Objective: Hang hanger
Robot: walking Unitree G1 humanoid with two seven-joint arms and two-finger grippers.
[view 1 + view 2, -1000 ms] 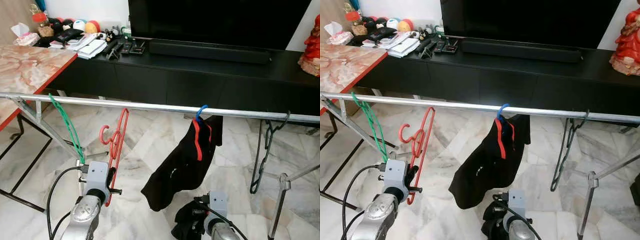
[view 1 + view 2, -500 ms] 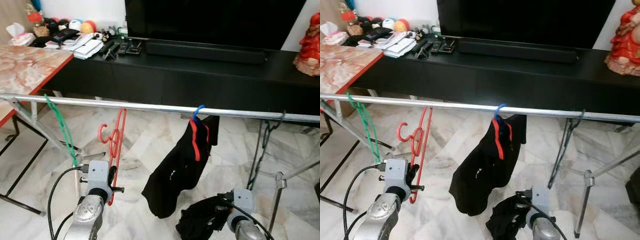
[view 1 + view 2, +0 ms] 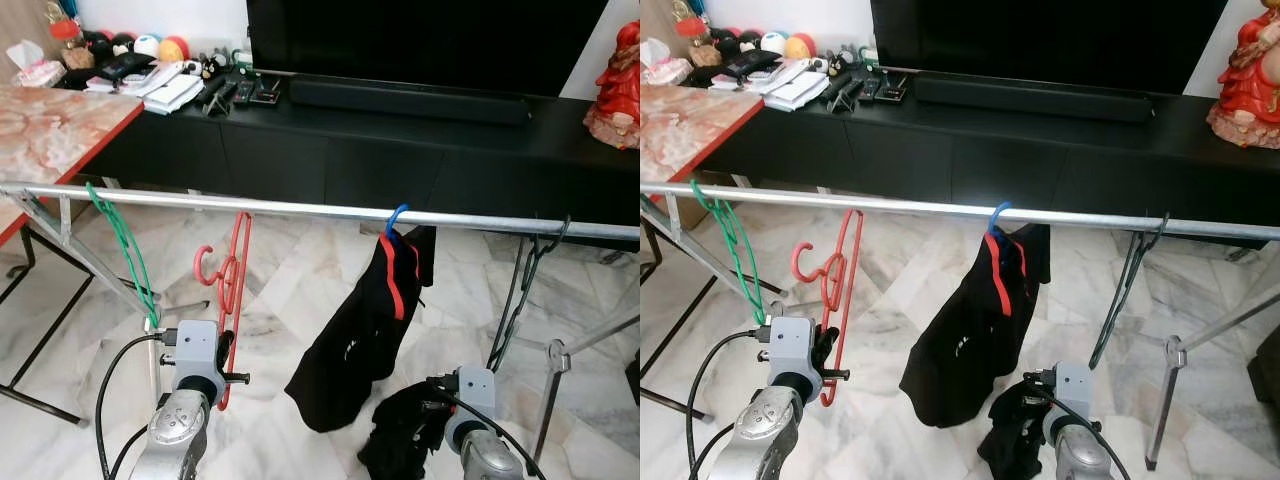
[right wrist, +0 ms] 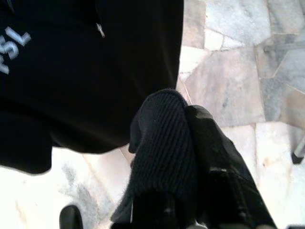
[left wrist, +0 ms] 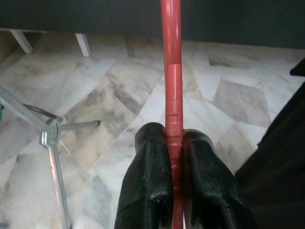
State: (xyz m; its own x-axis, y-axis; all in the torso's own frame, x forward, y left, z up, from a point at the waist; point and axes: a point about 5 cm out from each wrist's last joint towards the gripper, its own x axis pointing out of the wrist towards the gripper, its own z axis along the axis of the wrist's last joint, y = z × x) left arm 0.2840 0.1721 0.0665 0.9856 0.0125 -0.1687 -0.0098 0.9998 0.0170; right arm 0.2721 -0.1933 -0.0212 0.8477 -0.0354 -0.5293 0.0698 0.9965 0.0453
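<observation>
A red hanger [image 3: 235, 285] stands upright just below the silver rail [image 3: 300, 209]. Its hook [image 3: 205, 265] curls free to the left, off the rail. My left gripper [image 5: 173, 137] is shut on the hanger's lower bar, low on the left under the rail [image 3: 225, 352]. My right gripper [image 3: 428, 412] is low on the right, shut on a bunched black cloth [image 4: 162, 138] that hides its fingertips. A green hanger [image 3: 125, 250], a black garment on a blue-hooked hanger [image 3: 372, 310] and a black hanger [image 3: 520, 290] hang from the rail.
A black TV console [image 3: 400, 150] with a TV stands behind the rail. A marble-topped table [image 3: 50, 120] is at the left, and a red figurine [image 3: 615, 80] at the far right. Rack legs [image 3: 555, 390] slant down to the marble floor on both sides.
My right gripper has moved to the right with the black cloth. The left gripper keeps the red hanger in the same place. The camera has shifted slightly.
</observation>
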